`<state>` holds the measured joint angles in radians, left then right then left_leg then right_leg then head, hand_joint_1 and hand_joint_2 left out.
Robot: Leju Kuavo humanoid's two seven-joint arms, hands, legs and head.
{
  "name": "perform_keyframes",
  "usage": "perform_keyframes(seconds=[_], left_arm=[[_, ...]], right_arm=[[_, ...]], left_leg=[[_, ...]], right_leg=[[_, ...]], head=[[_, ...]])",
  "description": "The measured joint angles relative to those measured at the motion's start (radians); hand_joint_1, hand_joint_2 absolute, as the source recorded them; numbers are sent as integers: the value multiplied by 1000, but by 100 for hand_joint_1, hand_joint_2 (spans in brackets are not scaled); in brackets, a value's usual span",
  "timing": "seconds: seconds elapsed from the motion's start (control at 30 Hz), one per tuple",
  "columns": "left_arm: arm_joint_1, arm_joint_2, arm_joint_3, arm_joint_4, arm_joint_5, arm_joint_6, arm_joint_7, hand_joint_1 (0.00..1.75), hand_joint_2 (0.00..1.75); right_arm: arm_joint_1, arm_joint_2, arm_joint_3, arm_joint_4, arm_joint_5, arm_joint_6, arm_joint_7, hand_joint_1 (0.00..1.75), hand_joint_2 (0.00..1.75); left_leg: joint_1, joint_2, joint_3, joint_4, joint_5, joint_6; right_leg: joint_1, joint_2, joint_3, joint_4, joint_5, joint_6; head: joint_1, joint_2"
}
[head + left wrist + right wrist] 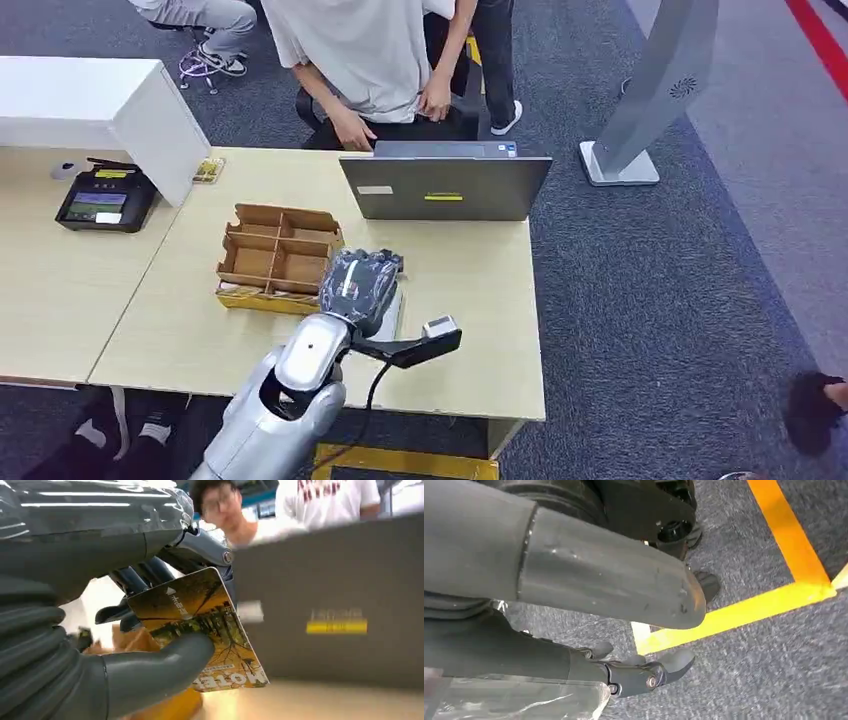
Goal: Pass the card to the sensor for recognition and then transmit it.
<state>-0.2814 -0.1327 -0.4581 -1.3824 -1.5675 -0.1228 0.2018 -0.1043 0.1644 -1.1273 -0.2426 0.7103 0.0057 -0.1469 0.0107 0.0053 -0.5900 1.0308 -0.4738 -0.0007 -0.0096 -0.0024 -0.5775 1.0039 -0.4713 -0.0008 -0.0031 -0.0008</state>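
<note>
The card (200,625) is pinched between thumb and fingers of the left hand (360,285) above the table (460,330); the sensor (105,200), probably the black terminal, lies well off to its left; the right hand (574,580) hangs with fingers apart, holding nothing

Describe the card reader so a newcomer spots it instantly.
Start at the light wooden table, then go to its far left side beside the white box. The card reader is the flat black device with a lit screen, unlike the cardboard tray and grey laptop.
</note>
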Motion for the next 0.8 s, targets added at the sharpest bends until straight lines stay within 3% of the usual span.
perform_keyframes(seconds=[0.23, 0.57, 0.8], left_arm=[[52, 17, 86, 35, 0, -12, 6, 175, 175], [54, 16, 188, 59, 0, -21, 10, 175, 175], [54, 16, 217, 71, 0, -21, 15, 175, 175]], right_arm=[[0, 0, -5, 0, 6, 0, 8, 0, 0], [0, 0, -5, 0, 26, 1, 11, 0, 0], [0, 0, -5, 0, 32, 1, 14, 0, 0]], left_leg=[[0, 0, 0, 0, 0, 0], [0, 0, 0, 0, 0, 0], [0, 0, 0, 0, 0, 0]], right_leg=[[0, 0, 0, 0, 0, 0], [0, 0, 0, 0, 0, 0], [0, 0, 0, 0, 0, 0]], head=[[0, 0], [0, 0], [0, 0]])
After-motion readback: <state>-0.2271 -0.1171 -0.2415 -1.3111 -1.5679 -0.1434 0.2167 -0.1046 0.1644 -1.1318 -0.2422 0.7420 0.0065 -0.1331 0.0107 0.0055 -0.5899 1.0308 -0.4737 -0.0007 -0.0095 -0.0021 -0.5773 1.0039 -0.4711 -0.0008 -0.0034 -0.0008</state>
